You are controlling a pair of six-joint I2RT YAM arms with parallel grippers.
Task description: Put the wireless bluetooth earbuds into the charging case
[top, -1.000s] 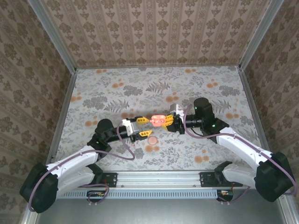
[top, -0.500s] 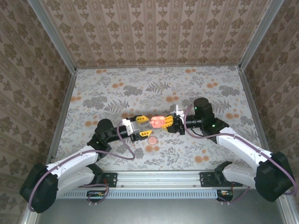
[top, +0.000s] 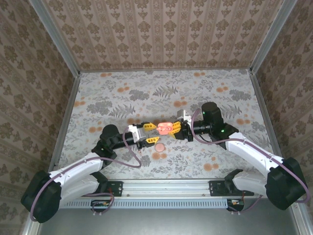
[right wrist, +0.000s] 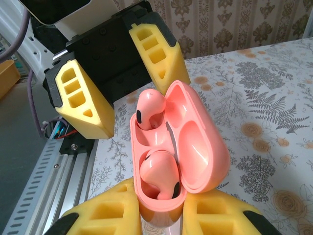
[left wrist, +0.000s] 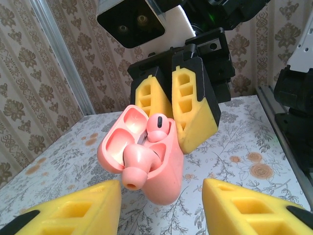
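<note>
right gripper (top: 175,128): clamped on charging case (top: 164,128), lid open, shifted slightly left vs a second ago | earbuds (right wrist: 159,176): both sitting in case wells | left gripper (top: 150,134): jaws apart, empty, just beside case, barely moved

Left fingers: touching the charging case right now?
Apart. The left wrist view shows table in the gap between each of the left fingers and the charging case.

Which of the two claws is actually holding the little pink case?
The right claw: it is clamped on the base of the open charging case. The left claw faces it with its jaws apart, gripping nothing.
</note>
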